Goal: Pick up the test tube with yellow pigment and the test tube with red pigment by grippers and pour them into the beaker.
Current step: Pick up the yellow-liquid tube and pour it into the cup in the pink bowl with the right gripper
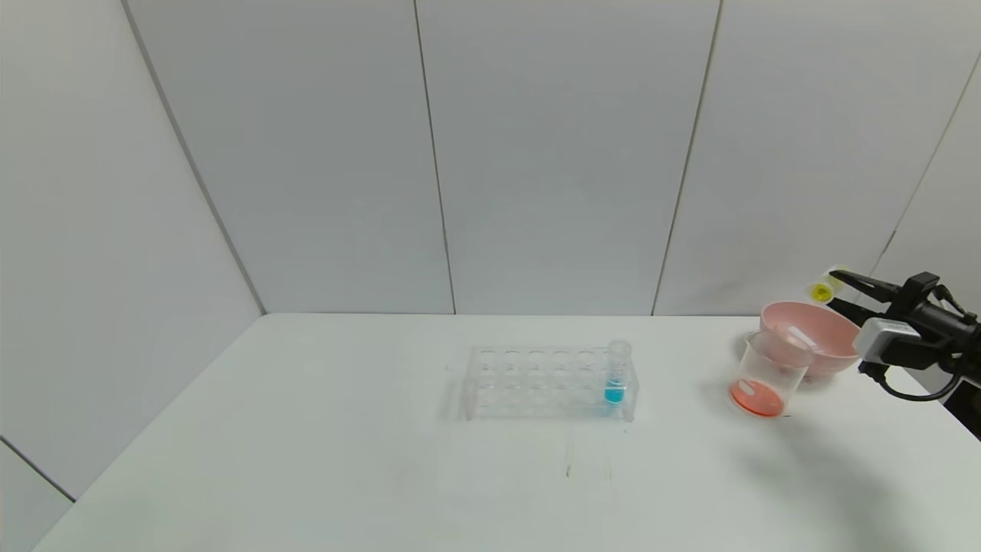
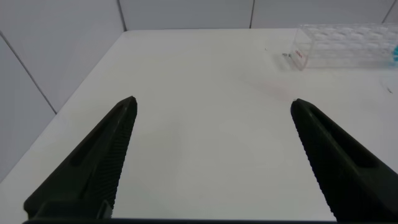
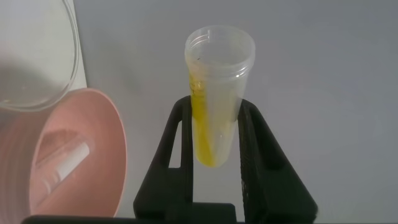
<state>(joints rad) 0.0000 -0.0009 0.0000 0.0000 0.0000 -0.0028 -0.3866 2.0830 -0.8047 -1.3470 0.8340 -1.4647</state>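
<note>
My right gripper (image 1: 834,288) is shut on the test tube with yellow pigment (image 1: 821,291), holding it in the air at the far right, just above the pink bowl and the beaker. In the right wrist view the tube (image 3: 214,93) sits between the fingers (image 3: 180,143), with a yellow streak along its wall. The beaker (image 1: 766,376) stands in front of the bowl with red-orange liquid at its bottom; its rim shows in the right wrist view (image 3: 37,56). No tube holding red liquid shows. My left gripper (image 2: 212,101) is open and empty over bare table.
A pink bowl (image 1: 812,330) behind the beaker holds an empty clear tube (image 1: 797,336), also seen in the right wrist view (image 3: 62,165). A clear tube rack (image 1: 548,383) stands mid-table with a blue-liquid tube (image 1: 615,376) at its right end. Walls close the back and left.
</note>
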